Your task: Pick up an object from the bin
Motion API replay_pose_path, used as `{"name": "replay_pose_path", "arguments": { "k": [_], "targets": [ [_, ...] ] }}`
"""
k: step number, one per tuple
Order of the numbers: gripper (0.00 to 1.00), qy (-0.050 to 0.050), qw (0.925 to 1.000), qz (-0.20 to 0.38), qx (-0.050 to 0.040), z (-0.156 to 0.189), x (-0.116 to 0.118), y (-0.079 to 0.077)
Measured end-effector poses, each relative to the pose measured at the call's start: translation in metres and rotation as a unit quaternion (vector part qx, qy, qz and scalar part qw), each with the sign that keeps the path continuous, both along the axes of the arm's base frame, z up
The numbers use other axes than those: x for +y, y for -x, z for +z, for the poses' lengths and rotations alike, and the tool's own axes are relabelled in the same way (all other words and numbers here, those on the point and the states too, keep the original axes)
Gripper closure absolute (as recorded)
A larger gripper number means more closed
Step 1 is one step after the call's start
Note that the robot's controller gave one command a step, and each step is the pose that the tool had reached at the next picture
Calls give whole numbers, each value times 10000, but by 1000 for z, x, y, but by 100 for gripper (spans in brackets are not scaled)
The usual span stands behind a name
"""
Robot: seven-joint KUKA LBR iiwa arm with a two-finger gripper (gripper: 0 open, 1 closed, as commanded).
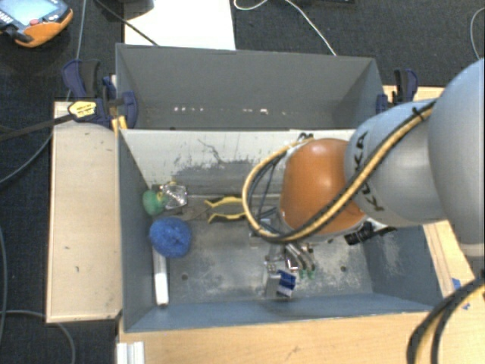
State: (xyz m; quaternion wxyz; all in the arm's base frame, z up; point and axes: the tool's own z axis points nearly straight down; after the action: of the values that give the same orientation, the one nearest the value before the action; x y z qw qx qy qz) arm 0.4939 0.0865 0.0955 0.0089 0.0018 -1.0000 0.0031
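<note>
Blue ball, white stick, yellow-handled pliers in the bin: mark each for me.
blue ball (pixel 170 236), camera view, middle of the ball.
white stick (pixel 161 280), camera view, mid-length of its body.
yellow-handled pliers (pixel 227 217), camera view, on the lower yellow handle.

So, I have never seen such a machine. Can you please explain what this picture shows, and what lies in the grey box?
This is a robot arm, seen by one camera from above. It reaches in from the right; the orange dome is its cover. Its pincer hangs low in the grey bin, by a small blue and white thing. Whether it grips that, I cannot tell. On the left lie a fuzzy blue ball, a green ball, a white stick and yellow-handled pliers.
</note>
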Motion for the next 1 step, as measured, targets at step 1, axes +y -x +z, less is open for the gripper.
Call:
{"name": "replay_pose_path", "arguments": {
  "k": [1],
  "targets": [
    [0, -13, 9912, 1325, 17, -22, -66, 3]
  ]
}}
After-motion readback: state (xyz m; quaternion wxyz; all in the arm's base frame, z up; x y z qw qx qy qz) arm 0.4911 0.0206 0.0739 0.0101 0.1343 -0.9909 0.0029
